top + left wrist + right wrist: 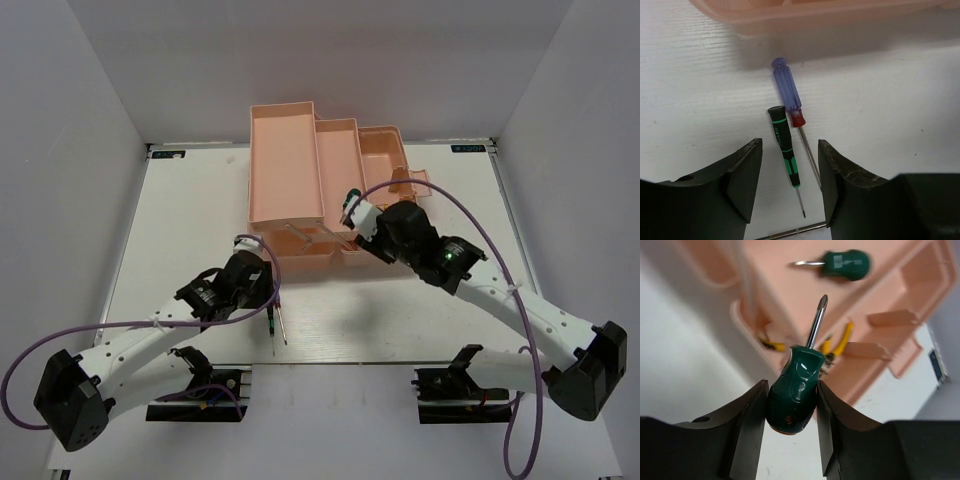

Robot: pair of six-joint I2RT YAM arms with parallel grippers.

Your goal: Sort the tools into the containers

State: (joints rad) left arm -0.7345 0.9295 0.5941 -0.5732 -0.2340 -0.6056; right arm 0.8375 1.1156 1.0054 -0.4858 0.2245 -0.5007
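Left gripper [790,145] fingers [742,175] are spread, pinching nothing. The black-and-green screwdriver [781,135] lies flat on the table [890,100] right between them, handle far, tip near, so its long axis is square to your closing line. The blue screwdriver [788,95] sits just beside it on the right (its shaft is inside the gap too, so you may catch both). This arm is the nearer one. Right gripper [791,384] pinches a stubby green screwdriver [800,365], its shaft pointing into the toolbox [920,275].
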